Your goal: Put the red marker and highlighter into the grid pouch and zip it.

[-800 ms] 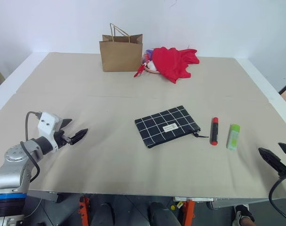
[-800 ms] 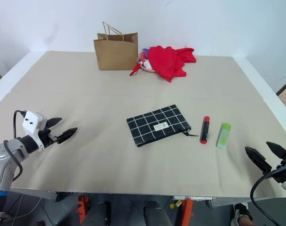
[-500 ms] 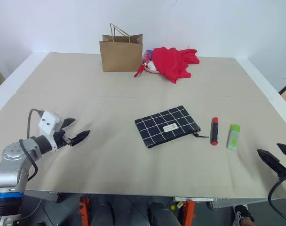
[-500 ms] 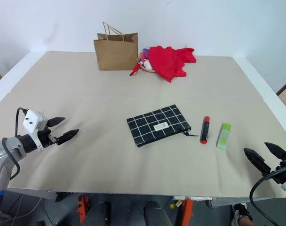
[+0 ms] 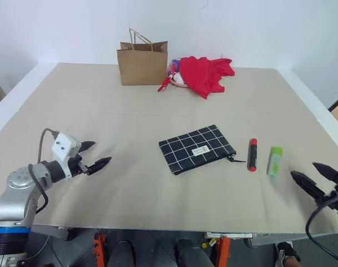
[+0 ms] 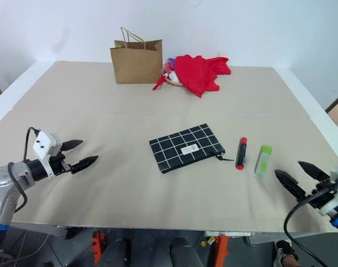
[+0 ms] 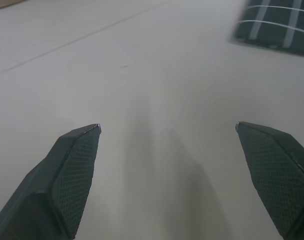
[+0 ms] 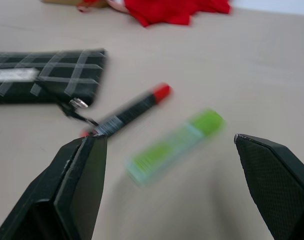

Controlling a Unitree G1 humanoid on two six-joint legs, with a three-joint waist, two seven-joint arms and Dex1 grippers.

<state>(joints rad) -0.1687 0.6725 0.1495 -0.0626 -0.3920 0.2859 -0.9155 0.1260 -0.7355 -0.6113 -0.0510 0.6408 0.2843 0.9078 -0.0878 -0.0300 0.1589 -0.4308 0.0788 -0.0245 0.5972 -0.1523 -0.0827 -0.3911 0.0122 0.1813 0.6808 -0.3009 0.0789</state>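
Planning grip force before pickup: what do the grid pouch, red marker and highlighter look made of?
The flat black pouch with white grid lines looks like soft matte woven fabric; it lies limp, with a cord pull. The short black marker with red ends seems hard, smooth plastic. The chunky light-green highlighter also looks like plastic, probably slightly glossy; the sheen is hard to judge.

In the right wrist view the red marker (image 8: pixel 131 111) and the highlighter (image 8: pixel 173 144) are smeared by blur, and the marker's near end is hidden behind a black finger (image 8: pixel 79 192). The grid pouch (image 7: pixel 275 26) is cut off at the left wrist view's edge, at about one o'clock. Behind the red cloth (image 5: pixel 205 73), at its nine o'clock side, small coloured items (image 5: pixel 173 72) are too hidden to identify.
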